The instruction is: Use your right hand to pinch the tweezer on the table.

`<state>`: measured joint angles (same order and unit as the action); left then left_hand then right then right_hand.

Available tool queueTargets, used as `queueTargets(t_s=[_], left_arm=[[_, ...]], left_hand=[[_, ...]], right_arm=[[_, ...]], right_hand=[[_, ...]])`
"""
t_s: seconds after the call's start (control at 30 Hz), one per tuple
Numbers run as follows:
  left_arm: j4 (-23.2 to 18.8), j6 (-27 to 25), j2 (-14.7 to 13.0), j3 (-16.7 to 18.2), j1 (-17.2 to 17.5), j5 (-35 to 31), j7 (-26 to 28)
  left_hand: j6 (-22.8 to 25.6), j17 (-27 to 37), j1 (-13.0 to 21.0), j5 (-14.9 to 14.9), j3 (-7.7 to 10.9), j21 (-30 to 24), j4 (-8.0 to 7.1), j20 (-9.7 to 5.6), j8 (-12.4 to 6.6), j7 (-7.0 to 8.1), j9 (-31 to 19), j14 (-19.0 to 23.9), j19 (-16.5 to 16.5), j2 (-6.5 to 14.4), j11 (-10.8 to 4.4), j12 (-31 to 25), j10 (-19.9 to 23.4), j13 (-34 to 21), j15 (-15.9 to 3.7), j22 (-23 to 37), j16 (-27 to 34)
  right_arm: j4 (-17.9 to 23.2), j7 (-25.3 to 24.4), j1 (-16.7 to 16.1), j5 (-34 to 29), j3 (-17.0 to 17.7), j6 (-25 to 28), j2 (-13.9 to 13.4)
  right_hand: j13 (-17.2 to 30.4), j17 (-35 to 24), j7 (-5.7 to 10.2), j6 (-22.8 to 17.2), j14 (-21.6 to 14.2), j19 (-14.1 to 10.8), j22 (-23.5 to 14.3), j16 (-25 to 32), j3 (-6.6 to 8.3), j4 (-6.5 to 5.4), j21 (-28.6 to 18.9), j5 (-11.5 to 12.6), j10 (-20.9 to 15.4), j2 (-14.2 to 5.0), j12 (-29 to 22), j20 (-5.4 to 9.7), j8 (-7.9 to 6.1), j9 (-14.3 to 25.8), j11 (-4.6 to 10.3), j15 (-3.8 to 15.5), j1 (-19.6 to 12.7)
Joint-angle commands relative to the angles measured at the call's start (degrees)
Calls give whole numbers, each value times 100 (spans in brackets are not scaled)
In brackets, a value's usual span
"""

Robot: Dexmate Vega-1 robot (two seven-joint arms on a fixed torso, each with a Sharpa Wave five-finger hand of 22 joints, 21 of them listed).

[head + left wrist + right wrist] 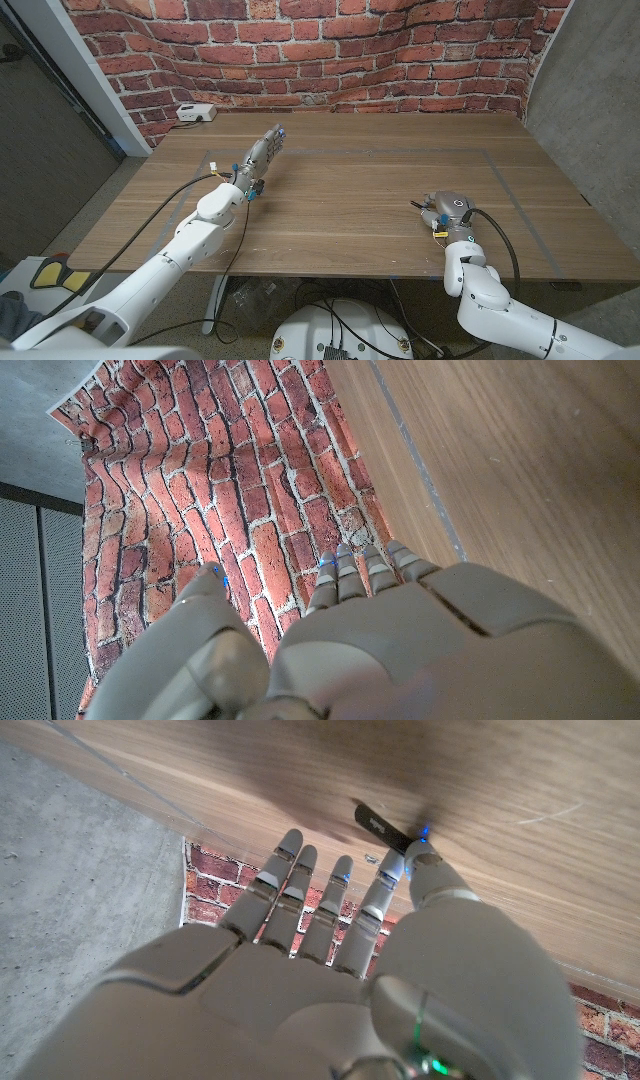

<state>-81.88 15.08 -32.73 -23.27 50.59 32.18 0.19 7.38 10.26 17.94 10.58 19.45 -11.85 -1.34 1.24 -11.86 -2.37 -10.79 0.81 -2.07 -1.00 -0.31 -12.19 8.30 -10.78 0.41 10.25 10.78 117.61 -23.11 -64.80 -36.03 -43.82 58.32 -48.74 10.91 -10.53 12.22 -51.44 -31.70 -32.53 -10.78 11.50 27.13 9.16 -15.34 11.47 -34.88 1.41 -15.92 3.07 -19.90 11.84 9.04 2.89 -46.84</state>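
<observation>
Head view: right hand (447, 212) sits low on the bench (350, 190), near its right front; tweezer (415, 206) pokes out beside it. Left hand (262, 155) raised, fingers straight, holding nothing. Right wrist view: thumb and one finger touch the tweezer (378, 824); grip unclear, cannot tell. Step looks like closing the pinch; next, squeeze firmly.

- A wooden table (340, 200) with a brown grain top carries everything here.
- Thin grey tape lines (500, 170) mark a rectangle on its surface.
- A dark tweezer (382, 827) lies on the wood on the robot's right side.
- A small white box (195, 113) sits at the far left corner, near the brick wall.
</observation>
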Motion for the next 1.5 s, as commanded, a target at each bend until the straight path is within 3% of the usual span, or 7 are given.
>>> queueTargets(t_s=[0.03, 0.83, 1.5], left_arm=[[-88, -22, 18, -5, 57, -28, 76], [-175, -53, 19, -25, 83, -41, 97], [-147, -90, 50, -65, 16, -69, 91]], left_hand=[[60, 16, -24, -2, 1, -1, 9, 38, 18, -4, -13, 53, -35, 34, -35, 39, 1, -18, -24, 33, -9], [75, 17, -18, -3, -16, -1, 11, 46, 20, -2, -14, 46, -45, 41, -12, 41, 4, -18, -16, 33, -13], [76, 18, -15, -3, -28, -3, 10, 50, 24, 0, -14, 48, -47, 49, -16, 46, -6, -19, -22, 34, -12]], right_arm=[[-169, -218, 9, 159, 3, -321, 7], [-16, -719, -324, 230, 348, -515, -1], [-112, -922, -398, 276, 480, -676, 66]], right_hand=[[2, -28, 18, -93, -101, -93, -32, 44, 40, -18, -63, 18, -80, 11, -43, 4, -36, 20, -1, 178, -62], [-4, -32, -1, -287, -260, -209, -38, 32, 44, -41, -108, 5, -269, -7, -72, 41, -91, 25, 19, 242, -74], [-10, -29, 39, -560, -444, -315, -44, 30, 65, -31, -152, -2, -472, -20, -102, 86, -178, 27, 93, 283, -128]])
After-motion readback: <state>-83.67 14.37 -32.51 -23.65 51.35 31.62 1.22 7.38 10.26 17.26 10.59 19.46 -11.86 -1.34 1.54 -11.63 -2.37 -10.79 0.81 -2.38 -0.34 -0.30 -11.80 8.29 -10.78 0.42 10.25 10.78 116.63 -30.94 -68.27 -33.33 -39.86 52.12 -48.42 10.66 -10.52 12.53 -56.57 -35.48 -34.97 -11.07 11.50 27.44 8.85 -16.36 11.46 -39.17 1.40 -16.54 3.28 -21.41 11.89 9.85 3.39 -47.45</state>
